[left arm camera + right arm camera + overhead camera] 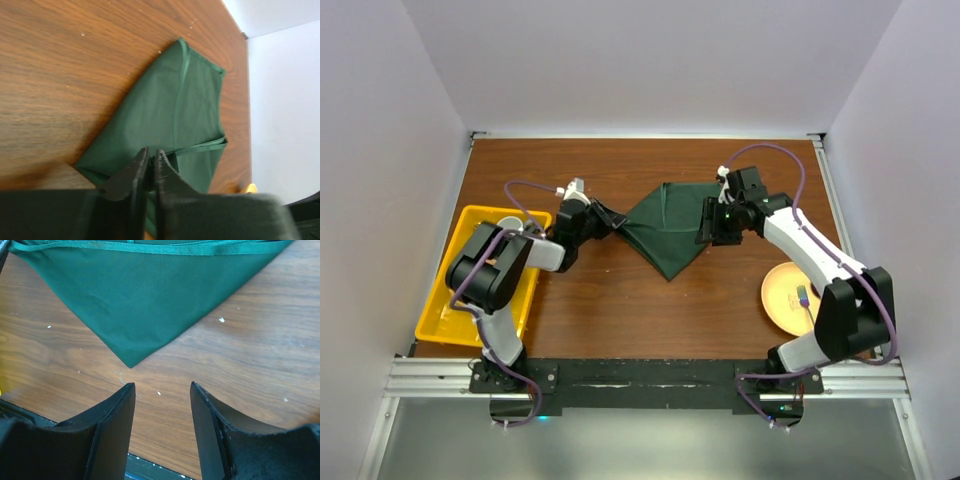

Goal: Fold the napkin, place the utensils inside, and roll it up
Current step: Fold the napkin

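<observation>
Wooden table (620,300), folded green napkin (670,228), left gripper (151,152) pinching corner, right gripper (162,386) parted

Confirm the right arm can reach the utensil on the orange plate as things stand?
Probably yes. The right gripper is open and empty, and the utensil lies uncovered on the orange plate near that arm's base, though it must fold back tightly.

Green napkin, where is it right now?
In the top view the green napkin lies mid-table, folded into a five-sided shape, between the left gripper, which pinches its left corner, and the right gripper.
</observation>
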